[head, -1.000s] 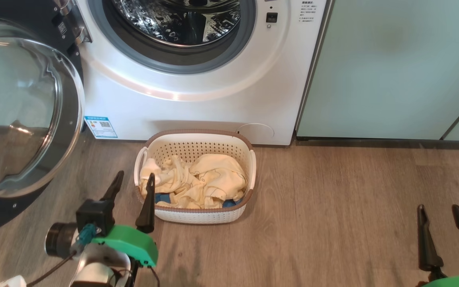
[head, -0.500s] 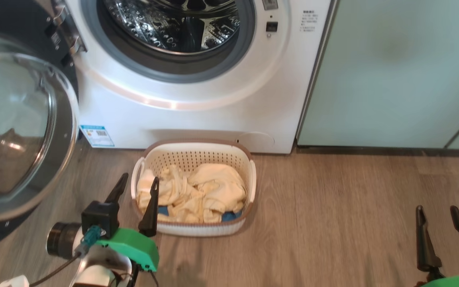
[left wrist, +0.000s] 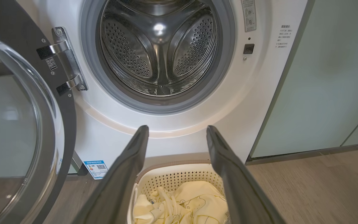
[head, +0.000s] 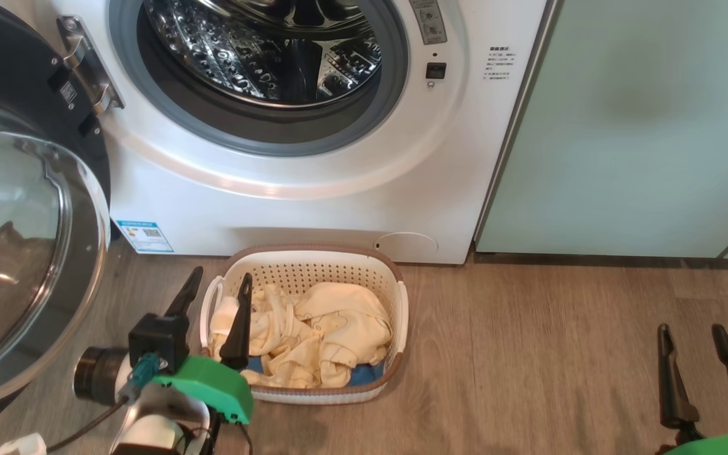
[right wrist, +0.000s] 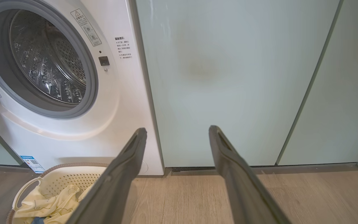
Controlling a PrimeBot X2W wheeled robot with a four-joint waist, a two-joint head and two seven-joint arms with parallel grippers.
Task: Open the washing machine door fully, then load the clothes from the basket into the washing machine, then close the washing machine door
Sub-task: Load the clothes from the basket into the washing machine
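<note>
Clothes, pale yellow over a scrap of blue, lie heaped in the basket on the wood floor, just before the washing machine at six o'clock from its steel drum, the washing machine door swung out at nine o'clock. The left gripper, fingers spread and empty, hovers at the basket's eight o'clock corner; the right gripper, likewise spread and empty, sits well apart at four o'clock.

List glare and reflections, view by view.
Head view: the round black-rimmed door's clear glass bowl mirrors the room. Left wrist view: a bright glint on the perforated steel drum. Right wrist view: the pale mint-green cabinet panel carries a dull yellowish patch.
</note>
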